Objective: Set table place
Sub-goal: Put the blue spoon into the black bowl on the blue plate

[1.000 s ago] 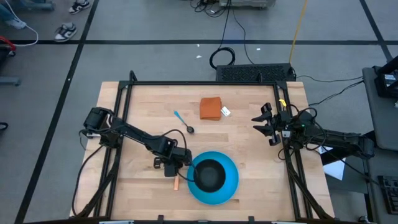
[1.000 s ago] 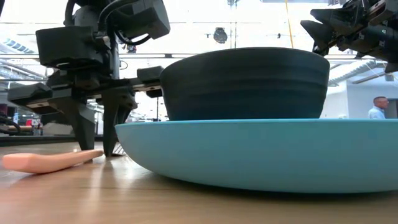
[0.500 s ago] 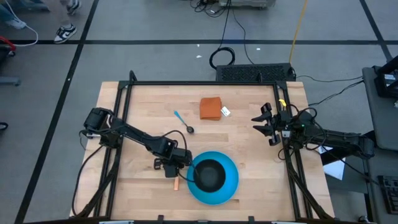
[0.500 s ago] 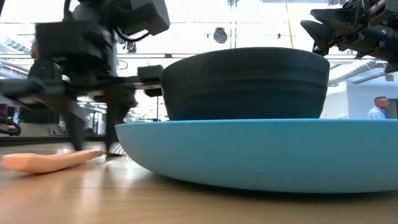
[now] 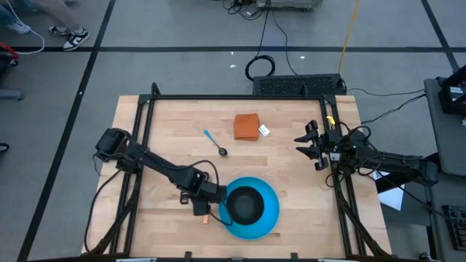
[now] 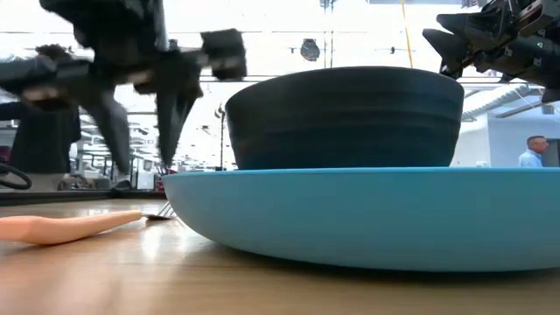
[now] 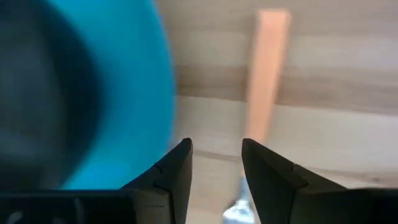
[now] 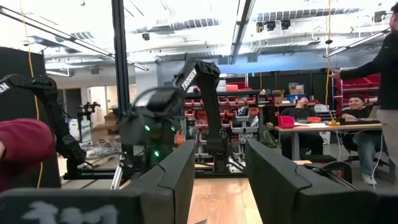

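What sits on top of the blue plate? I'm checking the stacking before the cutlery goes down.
The black bowl stands upright on the blue plate, near its middle. Whether the bowl holds anything is hard to tell: its inside looks dark and bare from above. The plate's centre is covered.

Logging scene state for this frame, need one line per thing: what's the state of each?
blue plate: flat on the table, bowl on it.
black bowl: upright on the plate.
orange-handled fork: lying on the table left of the plate, not gripped.
blue-handled spoon: lying mid-table, untouched.
orange cloth: folded, far side.
left end effector: open, above the fork.
right end effector: open, empty, at the right edge.
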Controlling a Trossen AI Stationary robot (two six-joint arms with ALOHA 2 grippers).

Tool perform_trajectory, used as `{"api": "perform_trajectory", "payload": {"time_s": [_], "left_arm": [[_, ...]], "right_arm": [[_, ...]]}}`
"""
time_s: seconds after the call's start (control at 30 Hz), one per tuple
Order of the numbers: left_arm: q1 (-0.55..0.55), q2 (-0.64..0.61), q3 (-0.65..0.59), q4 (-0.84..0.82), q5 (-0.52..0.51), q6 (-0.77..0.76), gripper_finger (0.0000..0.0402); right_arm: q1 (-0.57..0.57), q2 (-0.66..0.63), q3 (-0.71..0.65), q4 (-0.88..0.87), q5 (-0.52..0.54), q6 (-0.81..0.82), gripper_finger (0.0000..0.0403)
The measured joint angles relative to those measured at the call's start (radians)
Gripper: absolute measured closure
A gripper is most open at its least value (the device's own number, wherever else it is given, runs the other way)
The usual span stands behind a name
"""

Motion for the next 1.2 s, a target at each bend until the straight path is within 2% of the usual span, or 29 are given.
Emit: {"api": "perform_trajectory", "payload": {"time_s": [0.07, 0.2, 0.33, 0.47, 0.57, 0.7, 0.9, 1.07, 1.2], "left_arm": [[-0.014, -0.007, 0.043, -0.019, -0.046, -0.037, 0.0256], [-0.035, -0.050, 0.109, -0.035, -0.210, -0.119, 0.0263], [-0.034, -0.115, 0.147, -0.023, -0.318, -0.221, 0.0310], [-0.010, -0.211, 0.171, -0.002, -0.370, -0.319, 0.0385], [0.021, -0.297, 0.170, 0.022, -0.383, -0.439, 0.0392], [0.062, -0.426, 0.167, 0.045, -0.339, -0.562, 0.0398], [0.086, -0.620, 0.070, 0.219, -0.331, -0.655, 0.0399], [0.086, -0.759, -0.049, 0.313, -0.422, -0.741, 0.0400], [0.077, -0.866, -0.165, 0.375, -0.416, -0.794, 0.0400]], "right_arm": [[0.000, 0.000, 0.000, 0.000, 0.000, 0.000, 0.0273], [0.000, 0.000, -0.001, 0.000, 0.000, 0.000, 0.0273], [0.000, 0.000, -0.001, -0.005, 0.000, 0.009, 0.0273], [0.000, 0.001, -0.001, -0.008, 0.000, 0.000, 0.0273], [0.000, 0.002, -0.001, -0.005, 0.000, -0.007, 0.0273], [0.000, 0.002, -0.001, 0.001, 0.000, -0.020, 0.0273], [0.000, 0.005, -0.001, 0.000, 0.000, -0.039, 0.0273], [0.000, 0.005, 0.000, 0.000, 0.000, -0.060, 0.0273], [0.000, 0.005, 0.000, 0.003, -0.001, -0.065, 0.0280]]}}
